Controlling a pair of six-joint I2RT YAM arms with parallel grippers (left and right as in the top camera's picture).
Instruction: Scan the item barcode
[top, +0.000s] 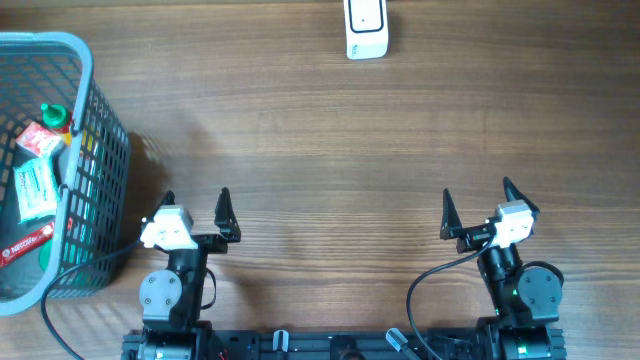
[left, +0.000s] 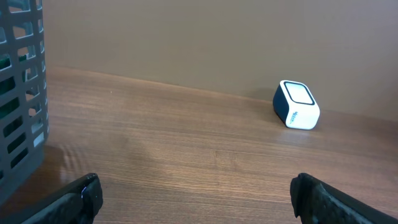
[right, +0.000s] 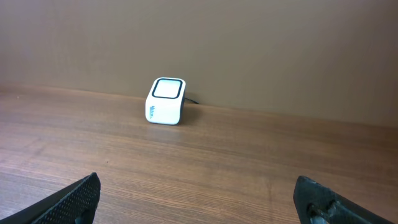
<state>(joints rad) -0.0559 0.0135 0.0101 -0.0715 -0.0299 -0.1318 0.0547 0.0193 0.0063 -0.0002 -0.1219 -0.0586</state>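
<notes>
Presently, two grippers are in view. The left gripper (top: 196, 200) has its jaws spread to full width and holds nothing. The right gripper (top: 478, 192) is in the same condition: jaws fully apart, empty. Both sit at the near edge of the table (top: 330, 140), well apart from each other, with fingers pointing toward the far edge.

One scanner (top: 366, 28) stands at the far edge of the table, between the lines of the two arms. It is a white block with dark sides, and its window face tilts upward. Both wrist views show it upright and well apart from either gripper.

One basket (top: 88, 70), grey with slotted walls, stands at the left edge of the table, just beside the left arm. Five items can be counted inside it:
- one bottle (top: 55, 117) with a green cap;
- one red-and-white packet (top: 38, 140);
- one green-and-white box (top: 33, 188);
- one red tube (top: 25, 245);
- one green item.

The frame cuts off the basket's left side, so the full count cannot be told. All five items lie inside the basket, apart from both grippers.
</notes>
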